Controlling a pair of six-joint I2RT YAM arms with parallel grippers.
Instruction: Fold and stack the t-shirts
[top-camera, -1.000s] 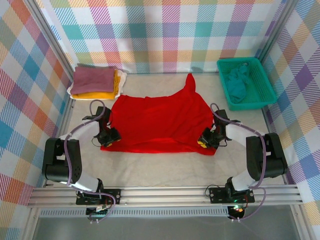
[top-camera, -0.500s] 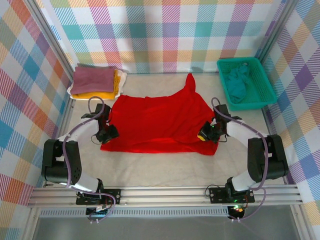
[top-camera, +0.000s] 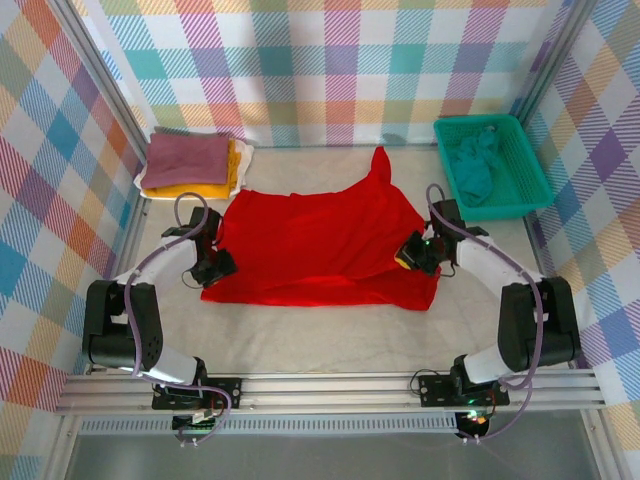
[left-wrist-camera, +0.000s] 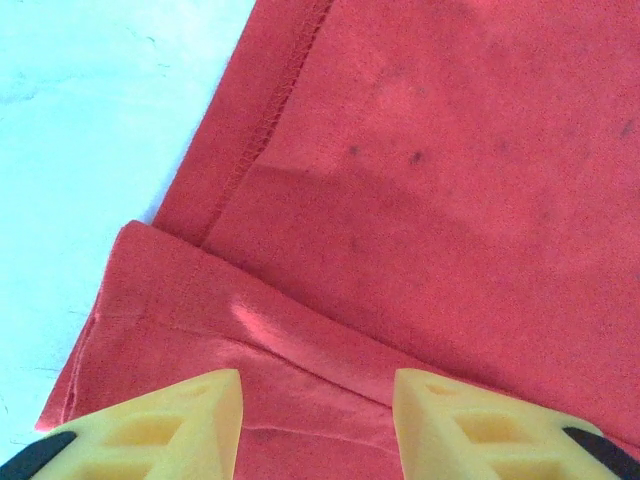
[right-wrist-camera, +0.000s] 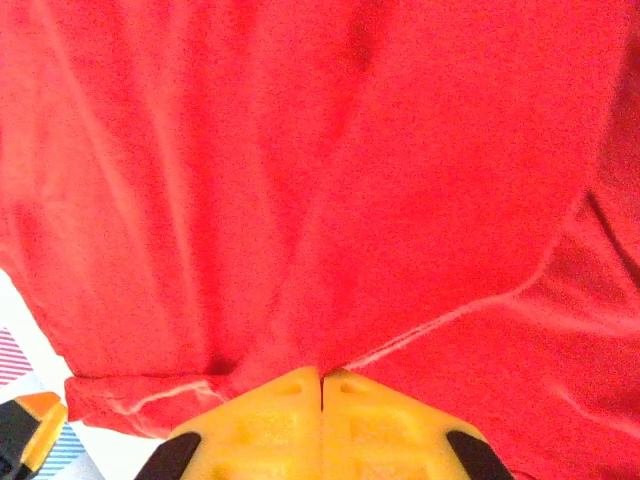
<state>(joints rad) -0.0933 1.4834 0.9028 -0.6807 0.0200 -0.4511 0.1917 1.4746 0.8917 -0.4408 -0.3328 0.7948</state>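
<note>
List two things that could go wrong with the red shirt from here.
1. The right tool is shut on the red t-shirt while the left tool stands open above its hem; a one-sided pull may skew the fold.
2. The flap poking out at the far edge may bunch inside.

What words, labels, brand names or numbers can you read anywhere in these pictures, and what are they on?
None can be read: no print, label or number shows on the red t-shirt, the folded shirt stack, the teal mesh basket or the plaid walls.
</note>
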